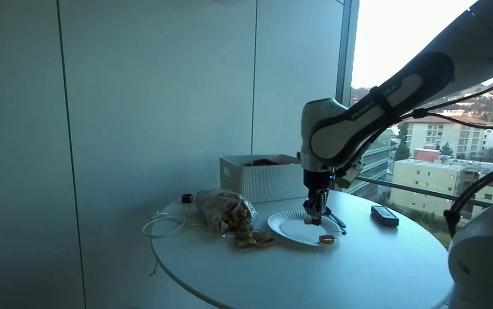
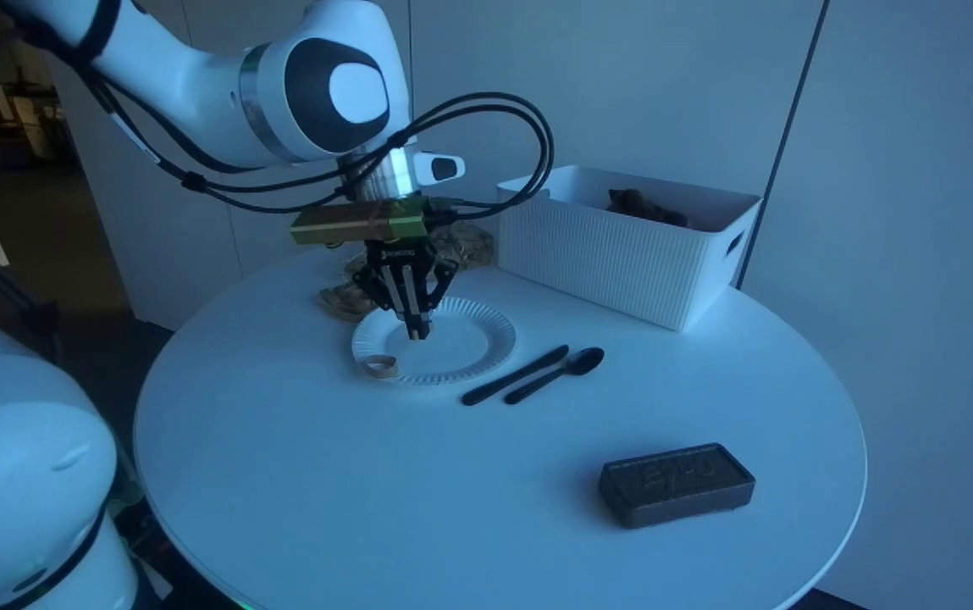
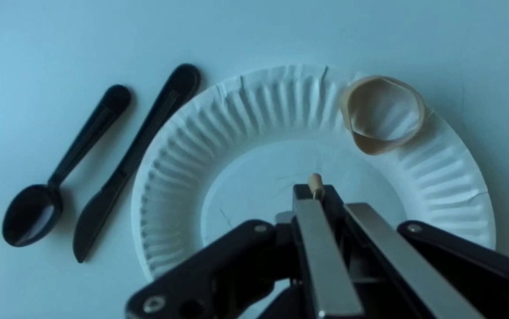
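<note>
1. A smooth panelled wall [image 1: 156,107] and a window [image 1: 392,34] are bordering the room.
2. The round white table [image 2: 418,491] is ending in a thin rim.
3. A ribbed bin [image 2: 596,264] is standing near the wall.
4. A paper plate [image 3: 254,177] is lying in front.
5. A transparent bag [image 1: 212,201] beside the plate is holding tan bands [image 1: 231,216].
6. The gripper [image 2: 418,326] is hanging over the plate, pinching a tan strip [image 3: 315,184].
7. A wide flat stretch is separating the plate from a dark block [image 2: 677,483].
8. A black knife [image 3: 134,151] and spoon [image 3: 85,138] are lying beside the plate.
9. A tan loop [image 3: 380,145] is resting on the fluted border.
10. The strip's end is showing between the fingertips.
</note>
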Tool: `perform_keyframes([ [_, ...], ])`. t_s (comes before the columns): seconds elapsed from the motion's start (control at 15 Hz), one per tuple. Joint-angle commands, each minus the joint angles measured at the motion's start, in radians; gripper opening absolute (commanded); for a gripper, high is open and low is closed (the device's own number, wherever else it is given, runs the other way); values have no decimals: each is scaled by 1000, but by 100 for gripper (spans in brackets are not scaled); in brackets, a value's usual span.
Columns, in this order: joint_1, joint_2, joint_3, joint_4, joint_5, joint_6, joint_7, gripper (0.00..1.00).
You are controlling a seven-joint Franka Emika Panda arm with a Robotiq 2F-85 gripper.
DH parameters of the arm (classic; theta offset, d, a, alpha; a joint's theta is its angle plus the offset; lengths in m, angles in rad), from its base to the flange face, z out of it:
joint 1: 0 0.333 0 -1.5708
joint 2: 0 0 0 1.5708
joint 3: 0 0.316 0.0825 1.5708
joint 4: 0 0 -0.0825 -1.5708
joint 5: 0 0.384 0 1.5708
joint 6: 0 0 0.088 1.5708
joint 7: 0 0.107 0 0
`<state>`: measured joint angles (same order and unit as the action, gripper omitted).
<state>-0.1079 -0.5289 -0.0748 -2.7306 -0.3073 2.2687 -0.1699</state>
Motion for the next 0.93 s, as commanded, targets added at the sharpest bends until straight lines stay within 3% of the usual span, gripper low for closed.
perform_keyframes([
  [0.0, -37, -41, 27, 22, -48, -125, 45, 13],
  [0.33, 1, -80, 0, 35, -10, -300, -18, 12],
  [0.87, 62, -72, -36, -10, 49, -281, -107, 13],
])
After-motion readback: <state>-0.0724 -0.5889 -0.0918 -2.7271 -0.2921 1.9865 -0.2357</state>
